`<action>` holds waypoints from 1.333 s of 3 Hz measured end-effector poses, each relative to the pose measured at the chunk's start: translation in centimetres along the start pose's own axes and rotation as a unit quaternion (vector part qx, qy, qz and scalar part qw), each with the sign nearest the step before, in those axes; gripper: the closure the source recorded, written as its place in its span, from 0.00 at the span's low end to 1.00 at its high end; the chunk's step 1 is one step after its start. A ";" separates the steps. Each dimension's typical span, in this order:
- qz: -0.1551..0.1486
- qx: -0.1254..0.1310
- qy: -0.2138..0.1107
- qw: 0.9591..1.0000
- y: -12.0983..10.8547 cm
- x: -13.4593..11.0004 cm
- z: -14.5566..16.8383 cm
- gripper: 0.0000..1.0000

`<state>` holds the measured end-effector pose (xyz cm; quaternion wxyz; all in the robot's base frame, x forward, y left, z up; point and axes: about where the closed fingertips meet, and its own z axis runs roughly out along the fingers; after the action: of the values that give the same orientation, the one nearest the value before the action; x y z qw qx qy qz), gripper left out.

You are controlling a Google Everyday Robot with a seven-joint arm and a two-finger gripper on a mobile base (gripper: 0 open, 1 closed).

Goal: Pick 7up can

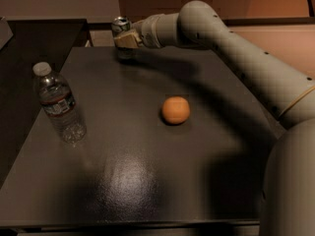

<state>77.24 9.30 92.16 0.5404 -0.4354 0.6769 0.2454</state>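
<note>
Gripper [126, 38] is held at the far edge of the table [147, 181], against the can [120, 23], whose top is seen just above it. Whether it is clamped cannot be told. Orange [175, 110] and bottle [59, 104] are set well apart from it.

On my feed the table [147, 181] shows a dark satin finish (one pale glare patch near the front). The water bottle [59, 104] is clear, ribbed plastic and the orange [175, 110] is dull-skinned. At the far edge the matt tan gripper [125, 39] meets the shiny metal 7up can [120, 24].
</note>
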 end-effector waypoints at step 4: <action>-0.038 0.017 -0.052 0.998 2.9 -9.9 -10.6 1.00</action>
<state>69.67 5.45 104.23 0.5908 -0.4386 0.6349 0.2355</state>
